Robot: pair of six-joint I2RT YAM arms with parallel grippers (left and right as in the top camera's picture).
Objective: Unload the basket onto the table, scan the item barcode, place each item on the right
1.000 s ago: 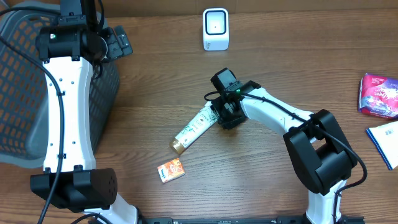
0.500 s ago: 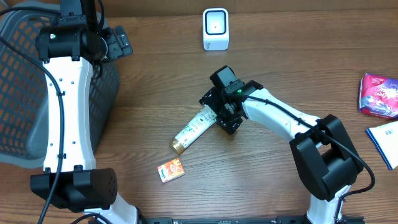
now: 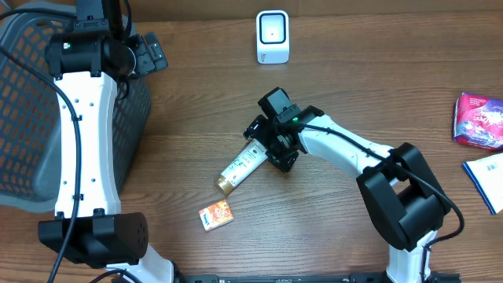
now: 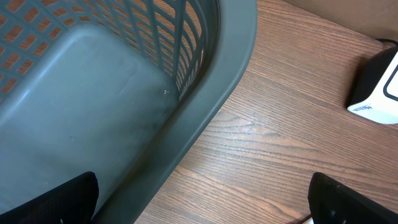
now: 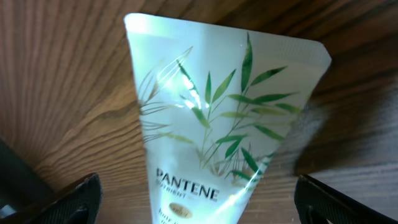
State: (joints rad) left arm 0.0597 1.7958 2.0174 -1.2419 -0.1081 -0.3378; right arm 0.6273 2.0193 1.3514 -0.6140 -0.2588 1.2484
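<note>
We see the Pantene tube [image 3: 240, 163] lying flat on the counter [image 3: 196, 102], well short of the white barcode scanner [image 3: 273, 37] at the far edge. Its gold cap points toward the small orange box [image 3: 217, 214], and its crimped end sits under the right arm. The leaf-printed front faces up and no barcode shows, so we judge the code is on the underside. The tube would then need lifting and turning before it can face the scanner.

The right fingers [image 5: 71, 200] are spread wide on either side of the crimped end. They grip nothing, and the tube rests on the wood. We read this as lining up on the flat, wide end, the easiest part to pinch. The right arm reaches forward and leftward, its wrist bent down over the tube.

The left arm stretches far ahead, its wrist hanging over the rim of the grey basket [image 3: 23, 118]. The left fingers [image 4: 56, 202] are fully apart and empty, out of the way.
</note>
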